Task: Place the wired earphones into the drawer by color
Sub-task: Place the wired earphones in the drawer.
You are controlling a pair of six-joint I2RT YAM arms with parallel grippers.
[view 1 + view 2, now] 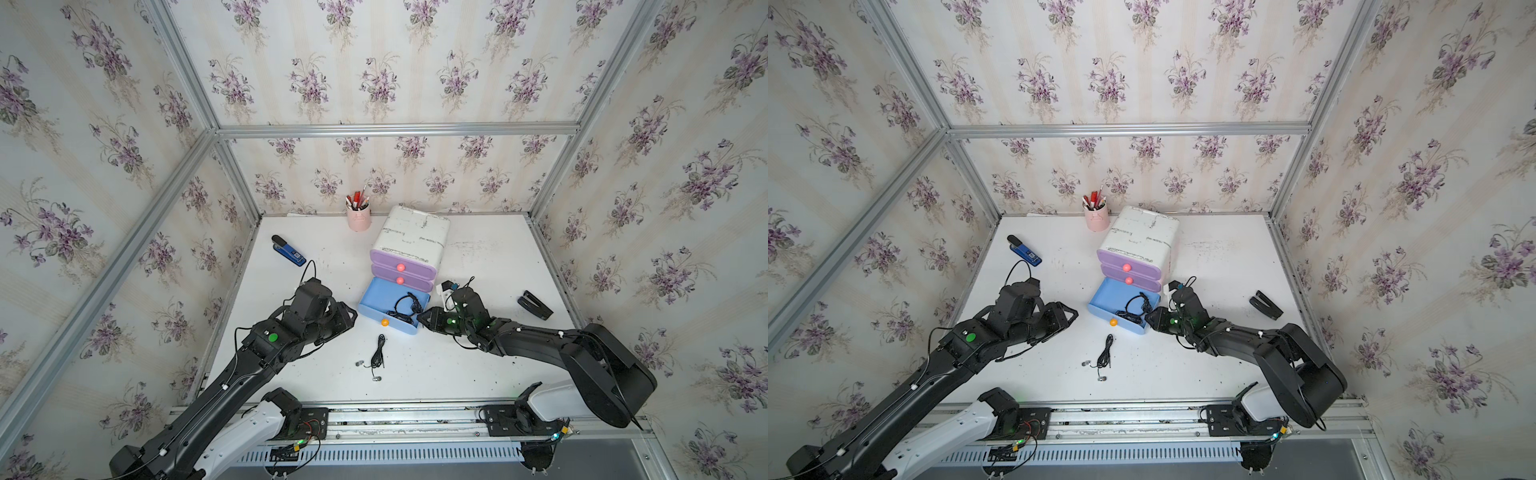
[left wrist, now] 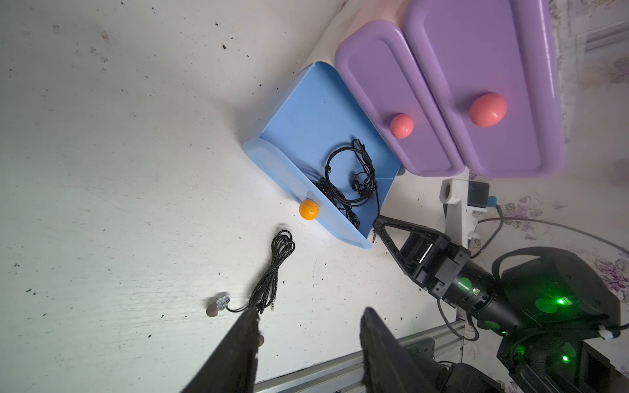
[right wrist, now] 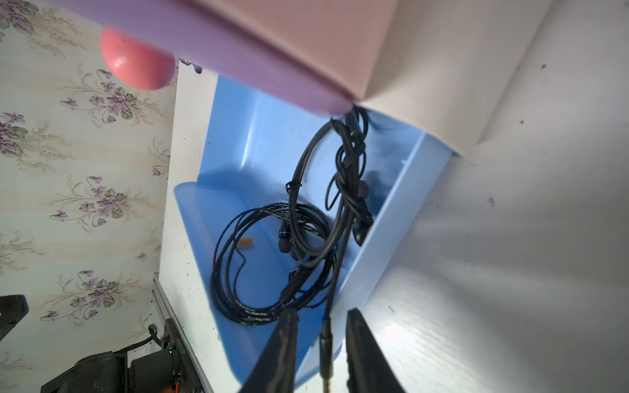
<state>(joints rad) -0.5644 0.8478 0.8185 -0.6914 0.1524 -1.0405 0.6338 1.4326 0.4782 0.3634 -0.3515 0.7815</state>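
Fingers [image 3: 279, 350] of right arm [image 1: 528, 343] point at blue drawer [image 1: 372, 301].

Smooth, glossy plastic on the blue drawer [image 2: 306, 112]. Softer satin plastic on the purple drawer fronts [image 2: 476, 61]; shiny pink knobs [image 2: 487, 109] and a shiny orange knob [image 2: 309, 209]. White plastic drawer unit body [image 1: 415, 232], scuffed and streaked with dark scratches. Slick, rubbery cable on the black earphones [image 3: 349, 160] inside the blue drawer, with a bright metal plug [image 3: 325, 340]. Woven, speckled sheath on the braided earphones [image 2: 272, 272] outside it, with polished metal buds [image 2: 219, 302]. Matt white surface [image 2: 102, 170], scratched and flecked with dark grit. Matt black, grainy plastic on the right tool [image 3: 321, 311]. Brushed aluminium frame [image 1: 395, 129]; matt floral wallpaper [image 1: 374, 62].
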